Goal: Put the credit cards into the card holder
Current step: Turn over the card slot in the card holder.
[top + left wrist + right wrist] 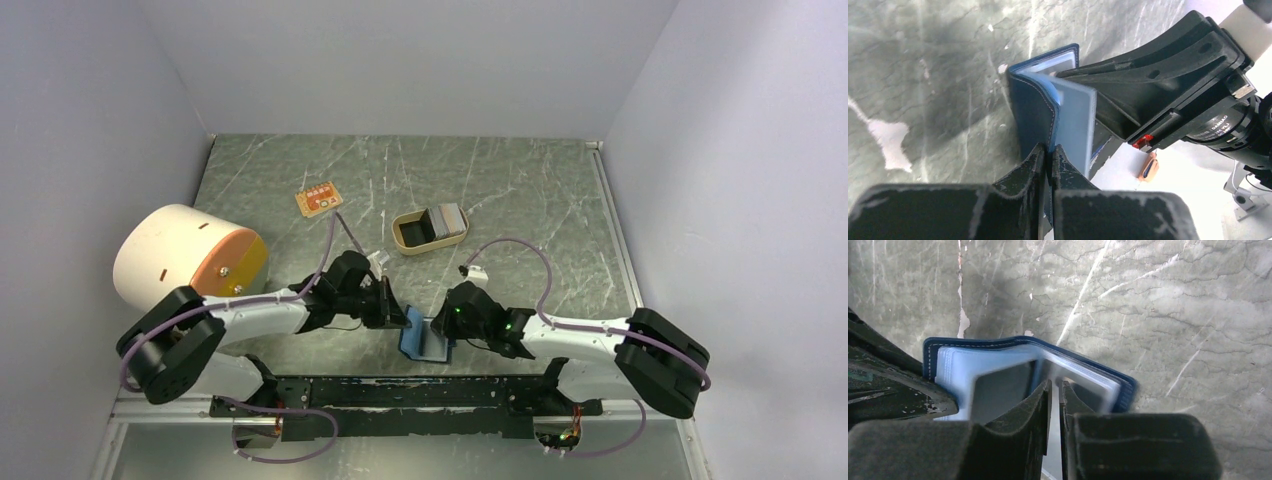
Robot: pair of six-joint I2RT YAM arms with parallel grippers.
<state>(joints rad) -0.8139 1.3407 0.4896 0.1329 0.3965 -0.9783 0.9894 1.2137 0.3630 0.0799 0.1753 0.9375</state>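
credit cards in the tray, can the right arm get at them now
Probably yes: the right gripper is slightly open over the card holder and holds nothing. Nothing seems to stand between it and the credit cards in the tray.

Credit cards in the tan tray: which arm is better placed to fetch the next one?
Probably the right. Both grippers are at the card holder, but the left gripper pinches its navy cover and could steady it, while the credit cards lie straight beyond the right gripper.

Navy card holder (1031, 114), pale blue inside; white-veined grey table (520, 190)
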